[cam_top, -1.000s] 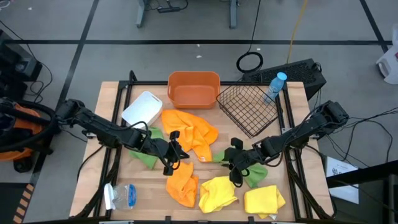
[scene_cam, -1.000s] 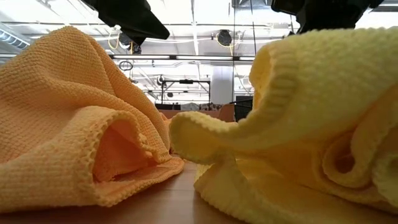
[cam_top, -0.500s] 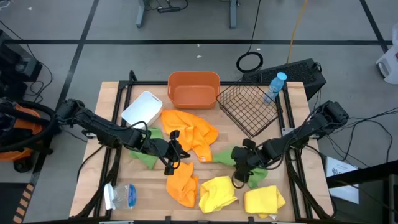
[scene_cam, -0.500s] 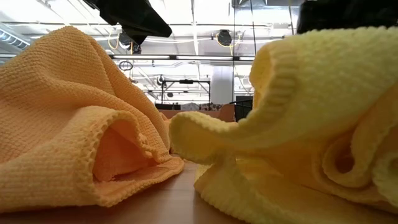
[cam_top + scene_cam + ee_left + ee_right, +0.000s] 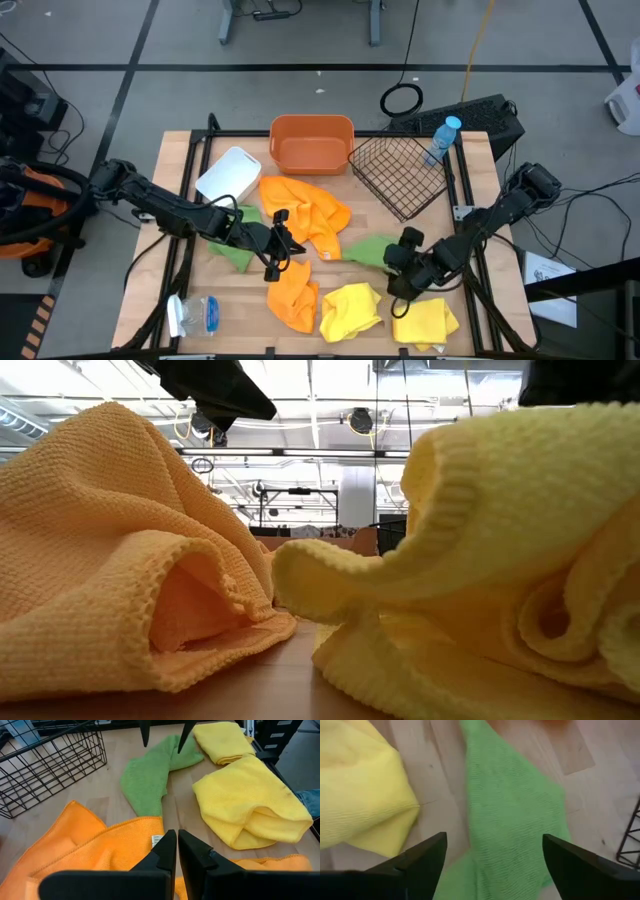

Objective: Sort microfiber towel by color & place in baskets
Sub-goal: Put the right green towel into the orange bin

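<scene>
Green towel flat, right fingers spread above

Clear bottle with blue cap — by the table's far-right corner.

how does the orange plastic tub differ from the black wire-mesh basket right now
The orange plastic tub has solid walls; the black wire-mesh basket is open grid that shows the table through it. The tub stands square to the table's far edge, the mesh basket sits turned at an angle. The tub is at the far middle, the mesh basket to its right, beside a clear bottle. Both appear to hold no towel yet.
</scene>
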You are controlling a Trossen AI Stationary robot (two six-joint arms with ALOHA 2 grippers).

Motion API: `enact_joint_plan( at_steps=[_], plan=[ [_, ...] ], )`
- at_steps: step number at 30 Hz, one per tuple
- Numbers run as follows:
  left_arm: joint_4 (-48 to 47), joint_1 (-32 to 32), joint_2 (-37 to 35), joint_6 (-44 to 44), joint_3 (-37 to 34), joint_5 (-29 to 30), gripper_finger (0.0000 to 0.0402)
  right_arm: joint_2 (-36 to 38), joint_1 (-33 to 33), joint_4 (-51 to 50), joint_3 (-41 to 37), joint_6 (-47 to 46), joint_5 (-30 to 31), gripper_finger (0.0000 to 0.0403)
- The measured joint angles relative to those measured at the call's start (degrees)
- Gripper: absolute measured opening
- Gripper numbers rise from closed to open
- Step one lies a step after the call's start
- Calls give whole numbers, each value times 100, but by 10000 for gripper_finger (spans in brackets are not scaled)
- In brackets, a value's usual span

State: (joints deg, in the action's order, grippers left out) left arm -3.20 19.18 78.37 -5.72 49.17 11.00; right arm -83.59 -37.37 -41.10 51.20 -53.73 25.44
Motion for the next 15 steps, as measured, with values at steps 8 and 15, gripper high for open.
enact_joint_plan(
  at_steps=[8, 15],
  plan=[
    [-2, 0, 0, 2, 0, -1, 27, 2, -150, 85, -345, -705, 15, 327],
    [-5, 0, 0, 3, 0, 0, 27, 1, -214, 851, -822, -849, 143, 326]
  ],
)
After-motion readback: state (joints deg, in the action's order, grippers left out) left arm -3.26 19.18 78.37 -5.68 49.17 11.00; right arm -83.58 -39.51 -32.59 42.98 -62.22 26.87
